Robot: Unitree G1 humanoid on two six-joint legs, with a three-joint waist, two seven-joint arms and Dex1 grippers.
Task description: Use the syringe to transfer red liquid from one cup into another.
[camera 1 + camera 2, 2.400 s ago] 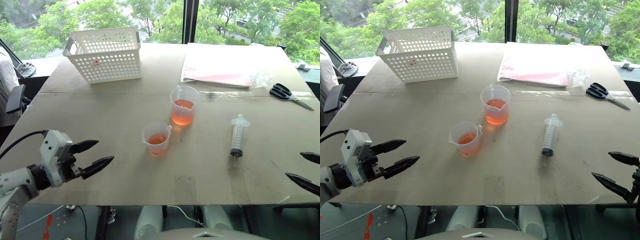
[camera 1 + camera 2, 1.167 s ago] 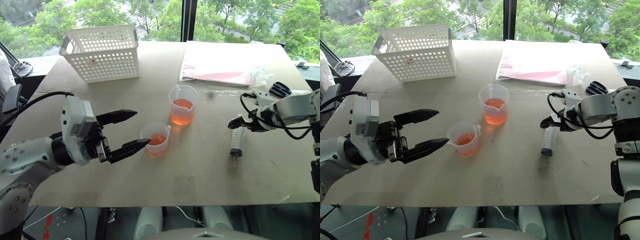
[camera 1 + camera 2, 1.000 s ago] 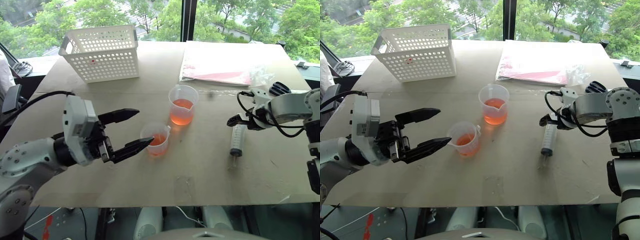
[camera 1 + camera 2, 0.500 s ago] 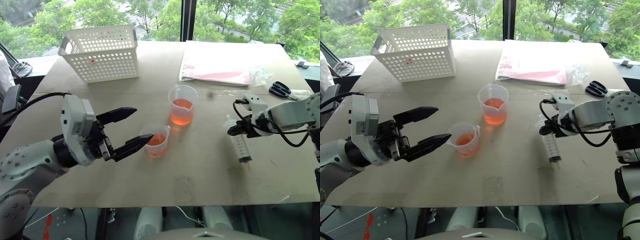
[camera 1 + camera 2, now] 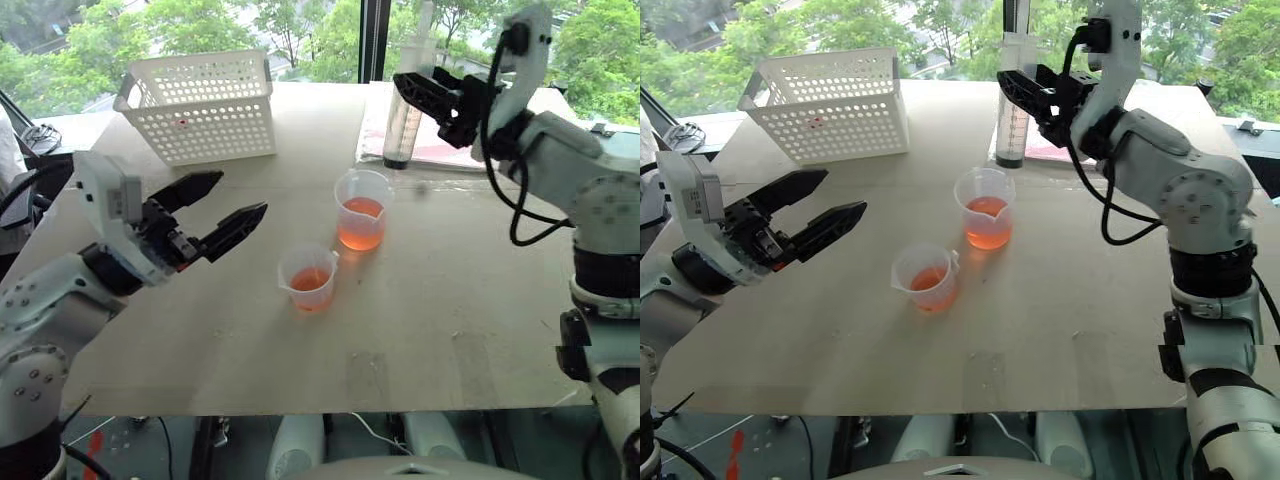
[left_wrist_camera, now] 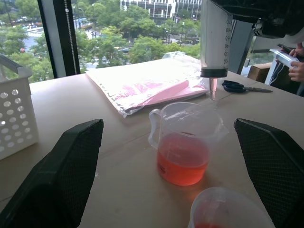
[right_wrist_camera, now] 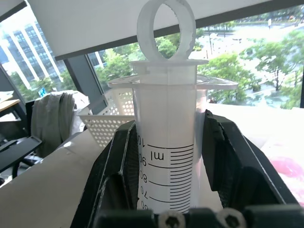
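Note:
My right gripper (image 5: 408, 95) is shut on the syringe (image 5: 404, 118) and holds it upright, tip down, in the air just above the far rim of the taller cup (image 5: 365, 208). The plunger sits pushed in, with its ring (image 7: 166, 21) on top. Red liquid (image 5: 362, 230) fills the lower part of that cup. The smaller cup (image 5: 308, 278) stands nearer and to the left, holding a little red liquid. My left gripper (image 5: 238, 194) hangs open to the left of the smaller cup, apart from it, with nothing between its fingers (image 6: 71, 166).
A white perforated basket (image 5: 200, 105) stands at the table's back left. A clear bag with pink sheets (image 6: 142, 85) lies at the back behind the syringe, and black scissors (image 6: 244, 87) lie beside it. A person's hand holding a phone (image 6: 293, 59) shows beyond the table.
My right gripper has shut on the syringe, lifted it off the table and swung it up and left, upright over the taller cup. My left gripper has drawn back from the smaller cup.

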